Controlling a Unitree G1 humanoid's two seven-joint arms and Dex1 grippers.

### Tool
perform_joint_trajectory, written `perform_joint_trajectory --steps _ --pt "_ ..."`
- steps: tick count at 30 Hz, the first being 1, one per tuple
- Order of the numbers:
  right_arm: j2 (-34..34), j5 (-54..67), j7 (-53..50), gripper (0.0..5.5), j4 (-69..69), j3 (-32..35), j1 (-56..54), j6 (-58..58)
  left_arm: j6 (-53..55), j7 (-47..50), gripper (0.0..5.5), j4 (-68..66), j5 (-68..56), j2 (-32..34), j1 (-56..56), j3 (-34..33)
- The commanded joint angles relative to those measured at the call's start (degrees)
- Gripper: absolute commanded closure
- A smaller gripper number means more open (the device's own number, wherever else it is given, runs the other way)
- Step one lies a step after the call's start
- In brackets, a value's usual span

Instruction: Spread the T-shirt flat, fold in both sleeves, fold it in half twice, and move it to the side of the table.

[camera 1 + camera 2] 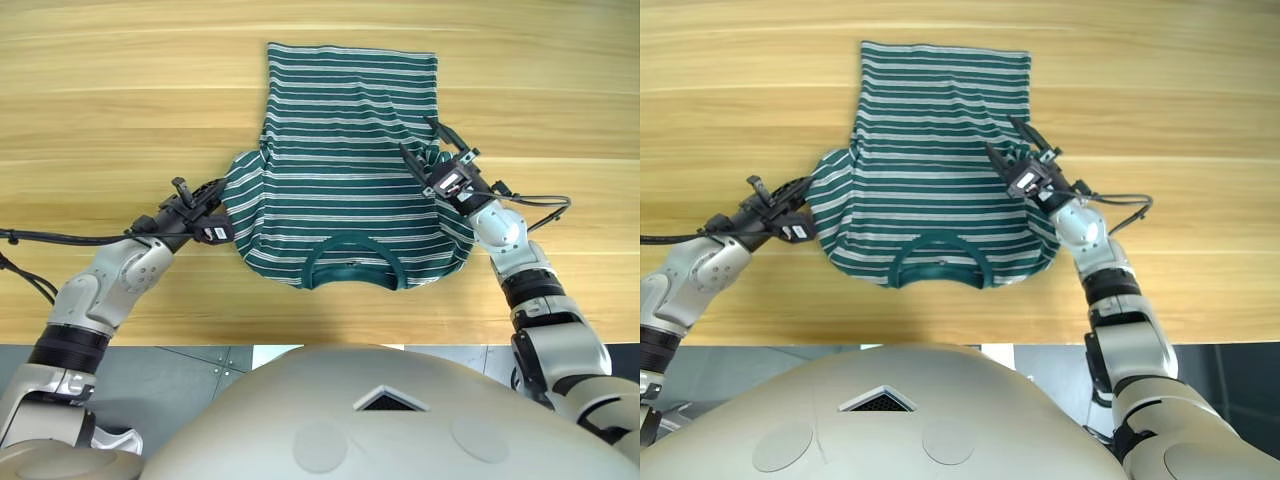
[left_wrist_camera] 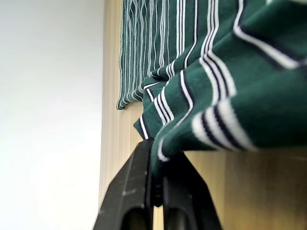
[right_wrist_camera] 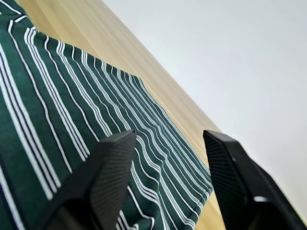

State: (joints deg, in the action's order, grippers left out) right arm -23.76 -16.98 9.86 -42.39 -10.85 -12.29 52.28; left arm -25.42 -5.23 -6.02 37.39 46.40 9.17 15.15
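1. Left claw (image 1: 218,222): black, with two fingers, low over the table at the T-shirt's left edge. In the left wrist view its fingers (image 2: 132,191) are pressed together with a fold of striped cloth pinched between them. The cloth beside the pinch is raised a little off the wood.
2. T-shirt (image 1: 340,150): soft knit, dark green with thin white stripes edged in a darker shade. It lies mid-table between the two claws, with the straight hem on the far side and the round ribbed collar (image 1: 352,262) nearest the robot. The body is mostly flat. The left side is rumpled and bunched where the claw holds it, and the right edge curls up near the other claw.
3. Right claw (image 1: 425,140): black, with two tapered fingers partly open and nothing held between them. It sits over the shirt's right shoulder area, tips pointing toward the far side. The right wrist view shows striped cloth under the gap; whether the tips touch the cloth cannot be told.
4. Table (image 1: 120,100): pale, smooth wood with a long straight grain running left to right.
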Motion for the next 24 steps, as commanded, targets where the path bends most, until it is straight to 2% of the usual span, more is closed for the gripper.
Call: perform_joint_trajectory --steps 1,10,19,20,24 --pt "-1.12 0.49 -0.18 2.89 0.79 0.95 0.76 -0.70 -2.05 -0.49 5.46 -4.66 0.53 -6.98 2.70 6.73" --pt "-0.75 0.07 -0.40 2.89 0.24 1.28 0.55 -0.77 -6.80 5.43 5.46 -6.58 0.39 -10.26 -0.76 5.29" --pt "0.18 -0.49 -0.65 2.89 -0.60 0.63 -0.34 -0.71 -10.22 1.27 5.46 -9.37 0.03 -11.29 -1.00 9.98" --pt "0.19 -0.53 -0.66 2.89 -0.67 0.61 -0.42 -0.67 -10.51 0.55 5.13 -9.92 -0.36 -11.33 -0.87 10.53" --pt "0.30 -0.66 -0.87 2.89 -0.56 0.58 -0.47 -0.62 -11.24 -2.20 4.45 -12.12 -3.24 -11.92 -1.22 12.06"
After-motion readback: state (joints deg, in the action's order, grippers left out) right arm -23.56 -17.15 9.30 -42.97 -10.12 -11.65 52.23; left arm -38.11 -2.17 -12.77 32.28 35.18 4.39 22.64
